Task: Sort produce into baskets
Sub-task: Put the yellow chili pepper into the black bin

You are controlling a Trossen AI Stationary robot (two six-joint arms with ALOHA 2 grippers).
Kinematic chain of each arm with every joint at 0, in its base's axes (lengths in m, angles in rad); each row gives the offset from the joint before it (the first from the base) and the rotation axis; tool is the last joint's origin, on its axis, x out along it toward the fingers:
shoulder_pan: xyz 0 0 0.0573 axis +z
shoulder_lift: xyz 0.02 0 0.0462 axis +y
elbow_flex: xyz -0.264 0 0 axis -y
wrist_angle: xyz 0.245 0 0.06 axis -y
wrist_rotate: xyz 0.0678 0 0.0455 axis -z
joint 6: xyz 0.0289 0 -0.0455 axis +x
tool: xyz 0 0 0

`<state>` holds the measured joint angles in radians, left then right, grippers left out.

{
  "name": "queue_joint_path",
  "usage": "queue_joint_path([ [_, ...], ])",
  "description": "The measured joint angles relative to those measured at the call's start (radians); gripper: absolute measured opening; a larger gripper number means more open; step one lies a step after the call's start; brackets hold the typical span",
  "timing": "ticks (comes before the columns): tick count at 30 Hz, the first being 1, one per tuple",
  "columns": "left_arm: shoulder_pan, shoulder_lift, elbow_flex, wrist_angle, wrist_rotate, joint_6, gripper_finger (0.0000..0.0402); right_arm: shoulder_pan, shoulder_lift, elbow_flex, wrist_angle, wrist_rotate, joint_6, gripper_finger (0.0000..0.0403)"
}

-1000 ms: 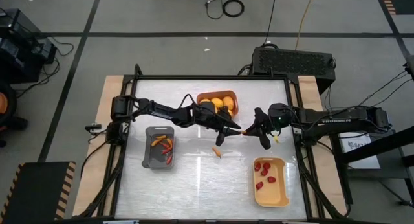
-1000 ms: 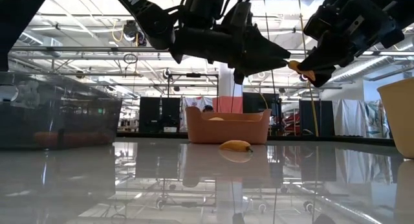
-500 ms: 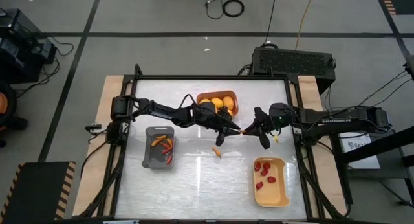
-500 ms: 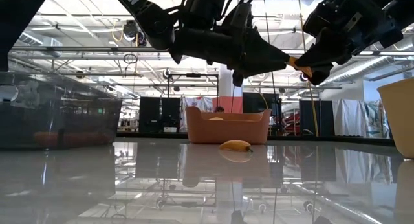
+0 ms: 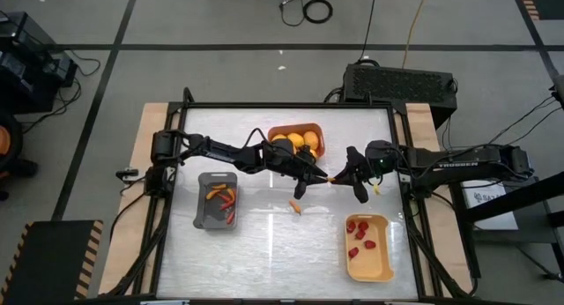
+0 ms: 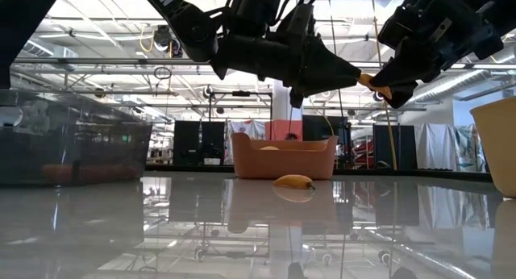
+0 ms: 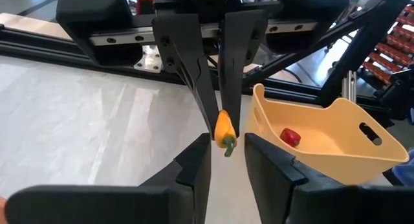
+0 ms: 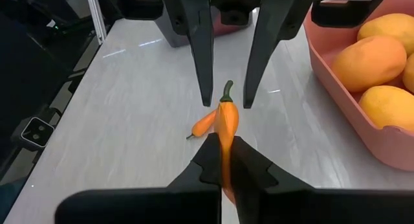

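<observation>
Right gripper (image 5: pixel 333 178) holds an orange chili (image 5: pixel 328 178) clamped between its closed fingers, above the middle of the table (image 5: pixel 264 252), and the left gripper (image 5: pixel 319 176) meets it tip to tip with its fingers still apart on both sides of the stem end. From above, the orange basket (image 5: pixel 316 131) with round fruits is just behind them, the grey basket (image 5: pixel 204 219) with chilies is toward the left arm's side, the yellow basket (image 5: pixel 381 268) with red berries is toward the right arm's side, and a second orange chili (image 5: pixel 296 207) lies on the bare table between them.

In the low view both grippers hang well above the surface, so if the chili slips it falls freely and may bounce away.

In the left wrist view the left gripper's fingers (image 7: pixel 194 166) stand apart beside the green stem and the lower end of the chili (image 7: pixel 224 129). I think they could close only on the thin stem, and the piece would turn or drop when the other gripper lets go.

In the right wrist view the right gripper's fingers (image 8: pixel 208 160) pinch the body of the chili (image 8: pixel 226 120). The risk is timing: if this gripper releases too early the chili falls, and if too late the two arms pull against each other.
</observation>
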<state>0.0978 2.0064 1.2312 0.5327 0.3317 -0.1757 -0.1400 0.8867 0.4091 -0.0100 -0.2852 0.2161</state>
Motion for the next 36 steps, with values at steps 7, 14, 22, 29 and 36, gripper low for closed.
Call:
queue_joint_path([
  [7, 0.000, 0.000, 0.000, 0.000, 0.000, 0.000, 0.0099, 0.000, 0.000, 0.000, 0.001, 0.000, 0.000, 0.0008],
  [14, 0.000, 0.000, 0.000, -0.001, 0.000, 0.000, 0.0098, 0.000, 0.000, 0.000, 0.003, 0.036, 0.000, 0.0038],
  [22, 0.000, 0.000, 0.000, -0.002, 0.000, 0.006, 0.0018, 0.000, 0.000, 0.000, 0.002, 0.050, 0.000, 0.0076],
  [29, 0.000, 0.000, 0.000, -0.004, 0.000, 0.005, 0.0004, 0.000, 0.000, 0.000, 0.003, 0.050, 0.000, 0.0102],
  [36, 0.000, 0.000, 0.000, -0.077, 0.000, -0.028, 0.0002, -0.001, 0.000, 0.000, 0.002, 0.051, -0.011, 0.0135],
])
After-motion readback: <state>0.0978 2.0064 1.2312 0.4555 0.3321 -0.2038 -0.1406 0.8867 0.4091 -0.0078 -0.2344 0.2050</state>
